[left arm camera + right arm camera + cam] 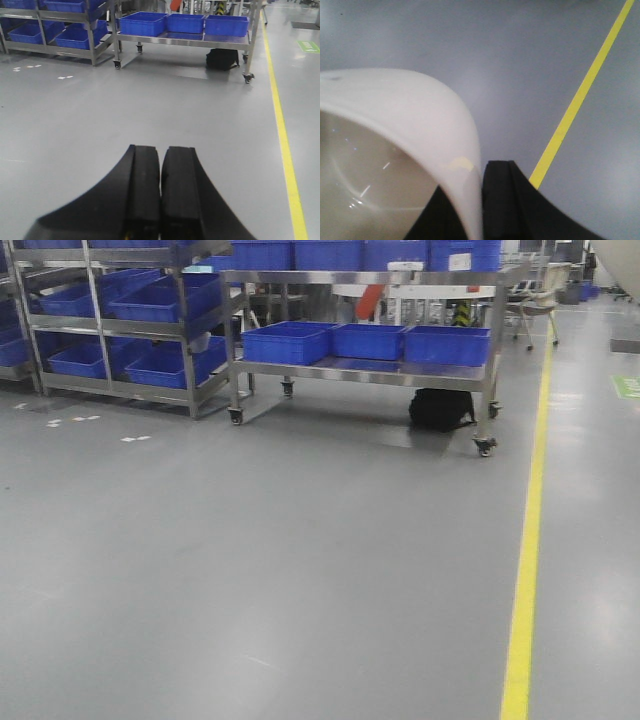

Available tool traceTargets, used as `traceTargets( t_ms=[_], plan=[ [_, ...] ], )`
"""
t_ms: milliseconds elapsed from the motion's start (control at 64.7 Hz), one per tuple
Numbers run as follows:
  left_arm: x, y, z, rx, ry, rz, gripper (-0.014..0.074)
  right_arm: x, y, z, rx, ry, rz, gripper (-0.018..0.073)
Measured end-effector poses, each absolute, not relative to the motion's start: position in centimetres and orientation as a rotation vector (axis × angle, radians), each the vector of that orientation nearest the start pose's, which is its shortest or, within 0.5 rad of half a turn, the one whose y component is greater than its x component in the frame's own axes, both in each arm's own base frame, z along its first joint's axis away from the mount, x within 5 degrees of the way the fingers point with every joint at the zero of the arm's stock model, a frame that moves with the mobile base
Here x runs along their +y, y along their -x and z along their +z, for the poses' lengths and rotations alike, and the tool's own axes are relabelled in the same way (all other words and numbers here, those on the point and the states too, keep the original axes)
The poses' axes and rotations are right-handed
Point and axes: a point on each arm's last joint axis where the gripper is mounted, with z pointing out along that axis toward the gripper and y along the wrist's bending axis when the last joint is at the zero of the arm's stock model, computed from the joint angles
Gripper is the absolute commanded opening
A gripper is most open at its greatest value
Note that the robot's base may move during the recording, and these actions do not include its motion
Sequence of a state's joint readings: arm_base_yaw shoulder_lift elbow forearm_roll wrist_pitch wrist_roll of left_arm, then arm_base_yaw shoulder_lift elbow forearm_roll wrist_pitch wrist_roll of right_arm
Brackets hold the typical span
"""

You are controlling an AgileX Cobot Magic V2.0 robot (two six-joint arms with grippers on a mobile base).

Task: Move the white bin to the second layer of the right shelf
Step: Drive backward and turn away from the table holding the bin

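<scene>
The grey floor [300,570] filled most of every view. At the far left stood a steel rack [100,328] with blue crates [150,300] on its levels. Just beside it, to the right, stood a steel trolley [360,372] on casters. Three more crates sat in a row on the lower deck of the trolley, close together, and others stood on its top. A yellow line [523,590] ran along the right side of the floor. A black bag [440,408] lay on the floor under the right end of the trolley.

The bin [410,105] was held up over the floor, to the right of the line. Its glossy cream inside was turned toward the right wrist camera. The right gripper [475,200] was clamped on the wall of the bin at the rim. One black finger [505,200] was outside, and the other was mostly hidden behind the wall. The left gripper [160,195] was clenched on nothing, with its two fingers pressed together, and it pointed toward the trolley.
</scene>
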State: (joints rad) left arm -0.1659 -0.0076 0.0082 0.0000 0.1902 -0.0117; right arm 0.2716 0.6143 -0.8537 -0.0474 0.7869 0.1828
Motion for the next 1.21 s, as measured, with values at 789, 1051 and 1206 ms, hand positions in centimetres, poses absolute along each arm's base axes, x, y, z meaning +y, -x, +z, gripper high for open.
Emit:
traceTargets(
  t_ms=[789, 1051, 1206],
  plan=[
    [-0.92, -5.50, 19.36, 1.671, -0.129, -0.134, 0.0085, 2.48, -10.04, 37.82, 2.035, 0.103, 0.231, 0.0058],
    [-0.92, -5.50, 19.36, 1.671, -0.129, -0.134, 0.0085, 2.48, -10.04, 37.82, 2.035, 0.103, 0.231, 0.0058],
    [-0.92, -5.50, 19.36, 1.671, -0.129, -0.134, 0.0085, 2.48, -10.04, 37.82, 2.035, 0.103, 0.231, 0.0058]
  ],
)
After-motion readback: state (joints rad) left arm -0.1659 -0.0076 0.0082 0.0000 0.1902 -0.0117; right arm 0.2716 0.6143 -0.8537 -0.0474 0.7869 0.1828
